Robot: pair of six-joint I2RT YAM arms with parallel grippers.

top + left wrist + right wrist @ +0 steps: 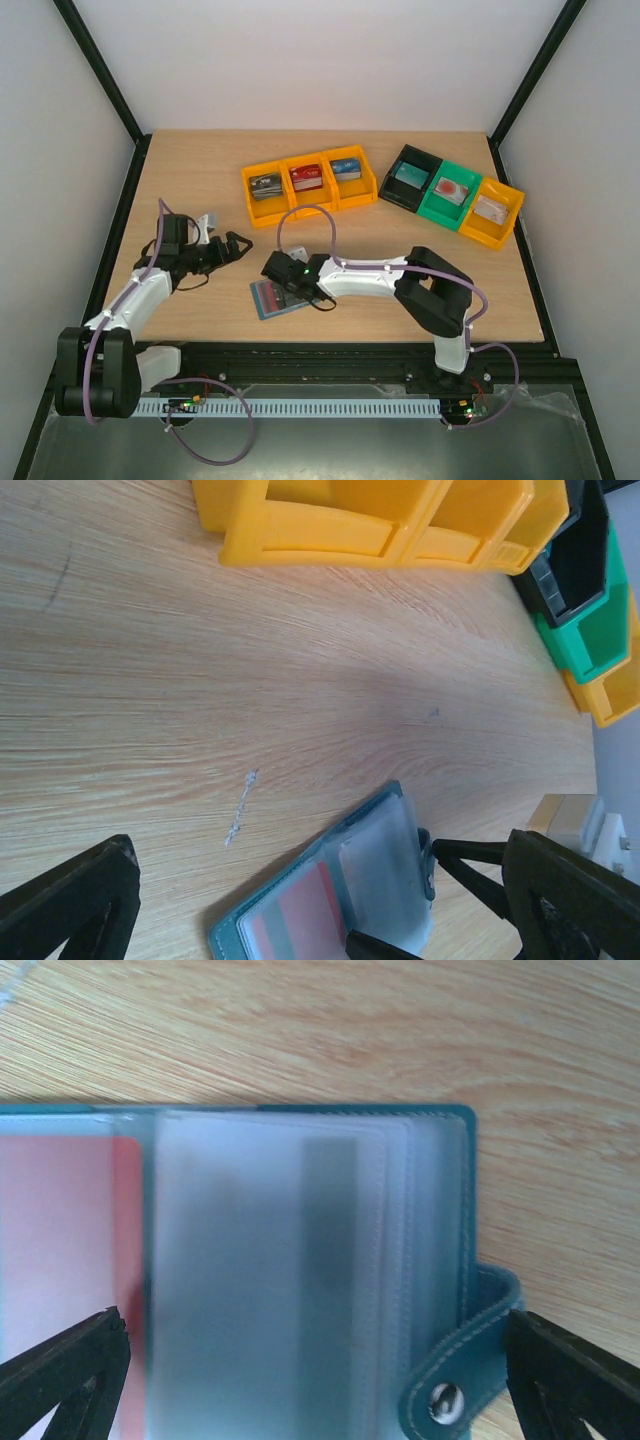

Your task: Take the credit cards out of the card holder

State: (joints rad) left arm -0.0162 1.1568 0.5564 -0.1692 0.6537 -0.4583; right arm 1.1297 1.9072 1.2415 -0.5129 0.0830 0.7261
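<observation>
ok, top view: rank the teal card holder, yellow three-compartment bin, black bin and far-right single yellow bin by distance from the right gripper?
From the right gripper, fingers open:
1. teal wallet-like card holder, directly below it, near the table's front edge.
2. yellow three-compartment plastic bin, behind it, centre.
3. black plastic bin, back right.
4. single yellow plastic bin, far right.

Robot lab test cell: pale wood-grain bench point(200, 180) boxed in by plain white wall panels point(300, 60) on black metal frame posts point(100, 75). Two white-and-black robot arms point(370, 278) bolted to a black base rail point(330, 352), purple cables point(305, 208) trailing — rows of small coloured plastic sorting bins point(312, 204).
</observation>
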